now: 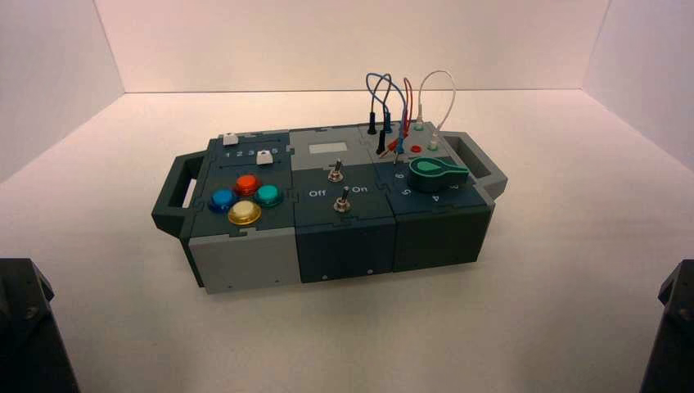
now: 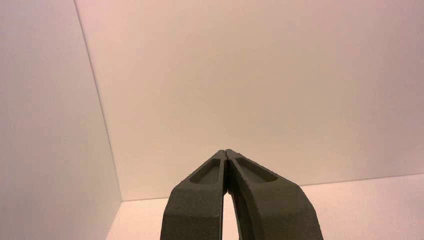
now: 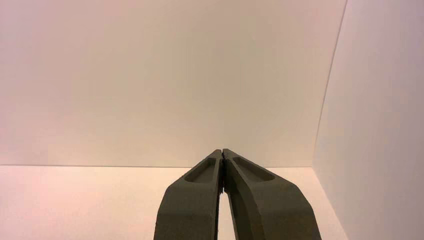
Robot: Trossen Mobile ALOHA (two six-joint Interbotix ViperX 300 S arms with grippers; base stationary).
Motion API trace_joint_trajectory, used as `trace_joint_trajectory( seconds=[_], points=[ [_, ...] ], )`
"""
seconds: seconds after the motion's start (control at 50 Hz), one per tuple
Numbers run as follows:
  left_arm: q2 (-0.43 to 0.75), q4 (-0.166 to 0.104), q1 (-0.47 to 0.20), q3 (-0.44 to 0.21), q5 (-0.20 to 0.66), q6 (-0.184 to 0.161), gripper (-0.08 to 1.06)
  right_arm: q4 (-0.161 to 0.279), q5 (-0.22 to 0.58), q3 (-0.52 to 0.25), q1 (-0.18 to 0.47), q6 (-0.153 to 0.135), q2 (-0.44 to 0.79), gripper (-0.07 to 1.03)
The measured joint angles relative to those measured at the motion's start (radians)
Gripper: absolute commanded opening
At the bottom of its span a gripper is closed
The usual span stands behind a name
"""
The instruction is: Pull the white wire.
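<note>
white wire [image 1: 436,97] arches, plugged into the box [image 1: 327,205]; left gripper [image 2: 226,153] and right gripper [image 3: 222,152] parked, jaws closed, empty.

On the box [image 1: 327,205], white lettering reads "Off" to the left and "On" to the right of the near toggle switch [image 1: 344,201] on the dark middle panel. A row of white digits, "1 2 3" and onward, runs along the slider panel [image 1: 248,152] at the box's far left; the later digits sit partly behind a white slider cap. Around the green knob [image 1: 436,173] stand white numerals, too small to read surely.
</note>
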Motion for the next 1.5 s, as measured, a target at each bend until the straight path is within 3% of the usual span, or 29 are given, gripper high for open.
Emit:
trace_joint_trajectory(
  seconds=[0.6,0.82,0.98,1.2,1.32,1.5],
  points=[
    [0.005,0.0,0.0,0.002,0.018,-0.002,-0.03,0.0,0.012,0.0,0.003,0.0,-0.003,-0.03],
    [0.006,-0.026,-0.023,-0.017,0.084,-0.029,-0.03,0.021,0.081,-0.008,0.043,0.002,-0.005,-0.02],
    [0.002,-0.04,-0.061,-0.031,0.169,-0.066,-0.03,0.063,0.175,-0.035,0.071,0.002,-0.005,-0.03],
    [-0.044,-0.046,-0.094,-0.067,0.403,-0.129,-0.03,0.115,0.313,-0.055,0.081,0.005,-0.011,-0.02],
    [-0.057,-0.048,-0.143,-0.087,0.526,-0.141,-0.03,0.137,0.403,-0.074,0.083,0.005,-0.014,-0.02],
    [-0.049,-0.049,-0.249,-0.094,0.612,-0.141,-0.03,0.184,0.537,-0.084,0.084,0.006,-0.015,-0.02]
  ],
)
